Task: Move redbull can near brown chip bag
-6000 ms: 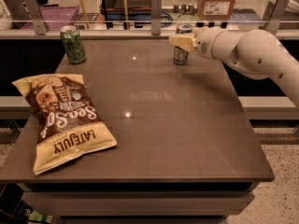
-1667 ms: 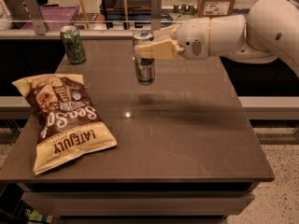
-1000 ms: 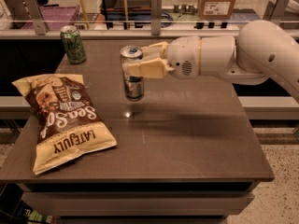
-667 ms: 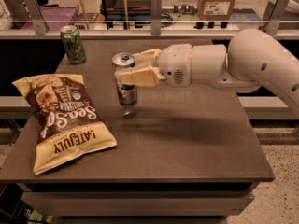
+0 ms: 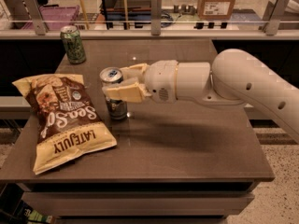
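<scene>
The redbull can [image 5: 114, 105] is a slim can with a silver top, upright at table level just right of the brown chip bag [image 5: 63, 118]. My gripper [image 5: 122, 84] reaches in from the right and is shut on the can's upper half, its cream fingers [image 5: 125, 92] wrapped around it. The chip bag lies flat on the left part of the table, dark brown with tan ends and "LATE JULY" lettering. A small gap shows between can and bag.
A wider green can [image 5: 73, 44] stands at the table's back left. The brown table [image 5: 187, 139] has its front edge near the bag's lower end. A glass rail with metal posts [image 5: 156, 7] runs behind the table.
My gripper has carried the redbull can from the table's back right leftward and toward the front, lowering it to beside the chip bag. The bag and green can have not moved.
</scene>
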Motion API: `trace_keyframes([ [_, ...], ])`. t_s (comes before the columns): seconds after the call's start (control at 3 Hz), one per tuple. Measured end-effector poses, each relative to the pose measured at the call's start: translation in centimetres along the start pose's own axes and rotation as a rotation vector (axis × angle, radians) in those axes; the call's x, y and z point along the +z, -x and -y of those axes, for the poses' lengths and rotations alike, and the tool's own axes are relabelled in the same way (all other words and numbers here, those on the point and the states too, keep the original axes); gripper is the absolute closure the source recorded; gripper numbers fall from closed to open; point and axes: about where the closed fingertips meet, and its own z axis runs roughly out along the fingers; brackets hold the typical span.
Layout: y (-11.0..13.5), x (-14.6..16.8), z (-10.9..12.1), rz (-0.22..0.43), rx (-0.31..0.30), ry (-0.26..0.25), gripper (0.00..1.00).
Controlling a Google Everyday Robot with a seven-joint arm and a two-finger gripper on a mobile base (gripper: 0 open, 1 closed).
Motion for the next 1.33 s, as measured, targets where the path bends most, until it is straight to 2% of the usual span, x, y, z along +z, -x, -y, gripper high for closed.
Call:
trace_keyframes([
  [0.67, -2.09, 0.31, -0.43, -0.001, 0.007, -0.030, 1.00],
  [1.0, -2.08, 0.33, -0.45, -0.001, 0.007, -0.030, 0.83],
  [1.33, -2.01, 0.49, -0.60, -0.001, 0.005, -0.026, 0.60],
])
